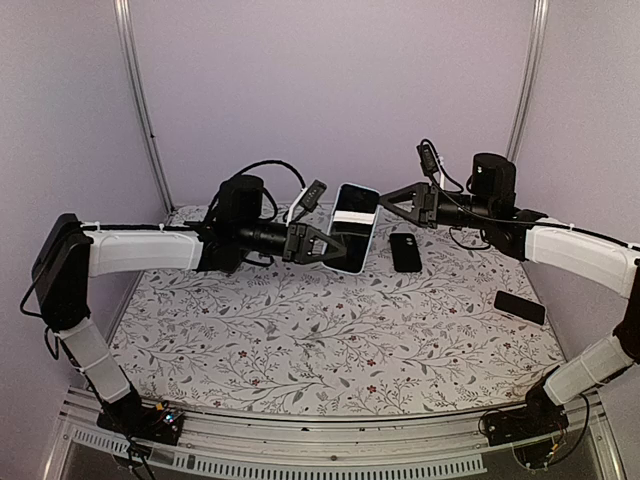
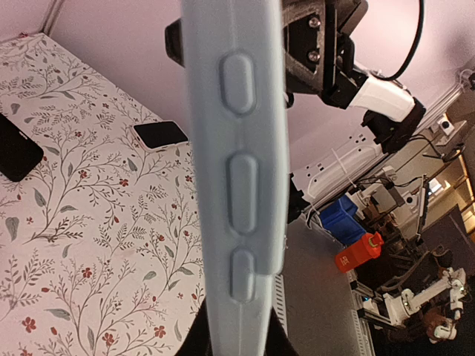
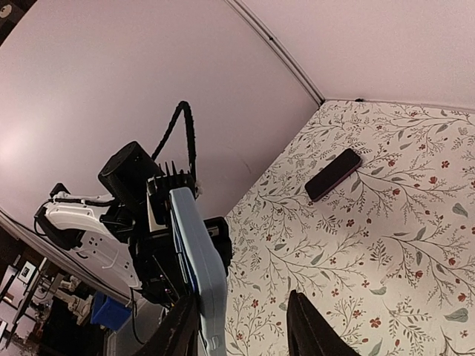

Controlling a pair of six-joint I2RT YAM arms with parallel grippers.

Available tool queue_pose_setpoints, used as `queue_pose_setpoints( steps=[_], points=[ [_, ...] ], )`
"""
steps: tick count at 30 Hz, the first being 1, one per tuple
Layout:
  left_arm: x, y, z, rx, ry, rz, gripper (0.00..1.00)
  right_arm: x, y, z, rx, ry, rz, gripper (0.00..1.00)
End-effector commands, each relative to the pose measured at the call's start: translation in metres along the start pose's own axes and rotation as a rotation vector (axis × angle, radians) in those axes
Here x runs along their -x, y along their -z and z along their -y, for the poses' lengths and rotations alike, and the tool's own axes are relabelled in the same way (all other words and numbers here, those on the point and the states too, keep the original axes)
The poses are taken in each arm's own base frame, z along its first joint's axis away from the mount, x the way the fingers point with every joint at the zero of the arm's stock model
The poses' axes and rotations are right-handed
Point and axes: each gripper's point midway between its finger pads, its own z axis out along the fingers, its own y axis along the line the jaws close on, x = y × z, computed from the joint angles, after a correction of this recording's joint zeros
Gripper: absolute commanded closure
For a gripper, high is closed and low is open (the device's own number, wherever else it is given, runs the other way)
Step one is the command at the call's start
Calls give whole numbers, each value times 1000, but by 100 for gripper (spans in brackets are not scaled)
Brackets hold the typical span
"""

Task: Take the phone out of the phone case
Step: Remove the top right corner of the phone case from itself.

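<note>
1. The floral table (image 1: 300,340) carried three dark handsets (image 1: 405,252) lying flat.
2. The left gripper (image 1: 338,246) was clamped on the light blue phone case (image 2: 237,148), held upright above the table.
3. The right gripper (image 1: 384,201) had its fingers apart beside the case.
4. The phone (image 1: 350,245) sat inside the case.

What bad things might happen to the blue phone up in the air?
It might drop. The left gripper alone holds the phone case up in the air, pinched near its lower end, so a hard tug may pull it loose. Falling, it may hit the black phone lying on the table close by. Also, the right gripper is open and the case sits by one finger, not in the middle, so closing may bump it instead of grabbing it.
</note>
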Motion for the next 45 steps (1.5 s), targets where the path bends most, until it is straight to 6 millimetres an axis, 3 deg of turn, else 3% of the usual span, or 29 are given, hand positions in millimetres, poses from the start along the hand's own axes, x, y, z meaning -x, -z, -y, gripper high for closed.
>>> queue_pose_setpoints(
  steps=[1, 12, 26, 32, 45],
  points=[
    [25, 4, 48, -106, -168, 53, 100, -7, -7, 18, -63, -55, -29, 58],
    [36, 15, 80, -148, -263, 104, 100, -19, -8, 46, -131, -135, -61, 64],
    [33, 11, 103, -230, -304, 90, 100, -23, -14, 37, -48, -141, -98, 69],
    [26, 3, 115, -277, -341, 52, 100, -29, -17, 52, -112, -182, -125, 70],
    [32, 9, 142, -337, -430, 69, 100, -40, -25, 68, -121, -263, -157, 74]
  ],
)
